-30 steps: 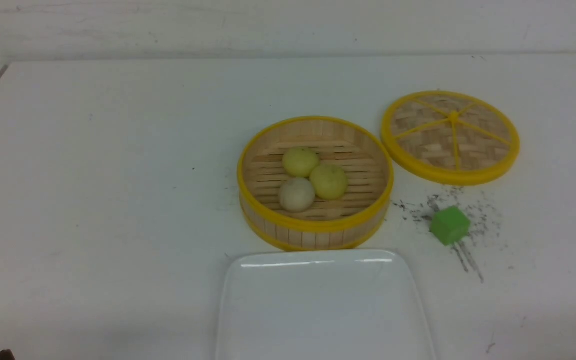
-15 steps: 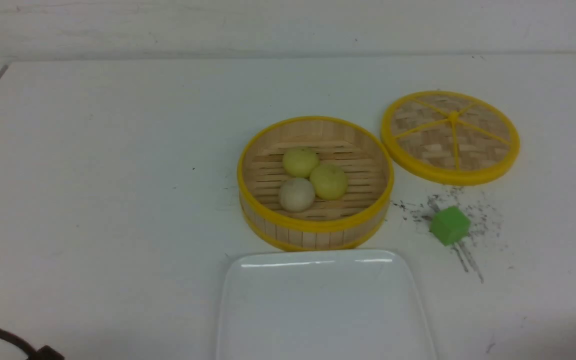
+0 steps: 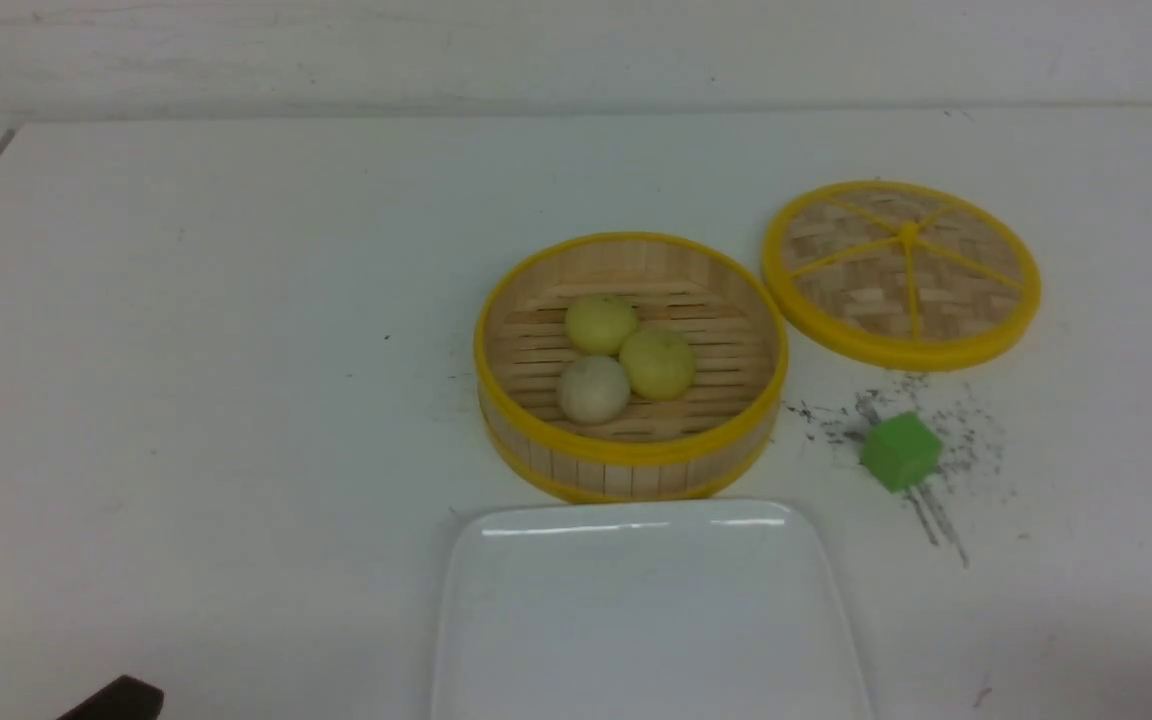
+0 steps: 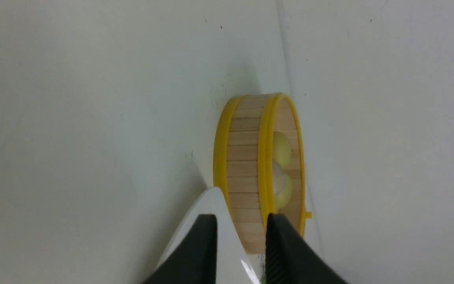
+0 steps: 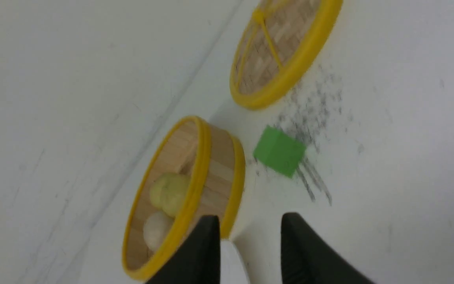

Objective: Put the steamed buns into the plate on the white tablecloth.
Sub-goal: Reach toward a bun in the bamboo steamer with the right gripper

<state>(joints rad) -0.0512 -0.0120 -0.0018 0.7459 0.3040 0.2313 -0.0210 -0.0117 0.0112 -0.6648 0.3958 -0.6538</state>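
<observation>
Three steamed buns lie together in a round bamboo steamer basket [image 3: 626, 470]: two pale yellow ones [image 3: 601, 323] [image 3: 657, 363] and an off-white one [image 3: 593, 389]. The white plate [image 3: 646, 620] lies bare on the white tablecloth [image 3: 236, 350], just in front of the basket. My left gripper [image 4: 240, 223] is open and empty, low at the near left, facing the basket wall [image 4: 244, 157] and a plate corner [image 4: 219, 205]. My right gripper [image 5: 250, 221] is open and empty, to the near right of the basket [image 5: 211, 169]; it is out of the front view.
The flat bamboo lid [image 3: 901, 270] lies to the right of the basket, behind a small green cube [image 3: 899, 451] that sits on dark speckled marks [image 3: 946, 430]. A dark part of my left arm [image 3: 121, 697] shows at the bottom left corner.
The dark part of my left arm has come further into the front view's bottom left corner, moving right. The buns, basket, plate, lid and cube have not moved.
</observation>
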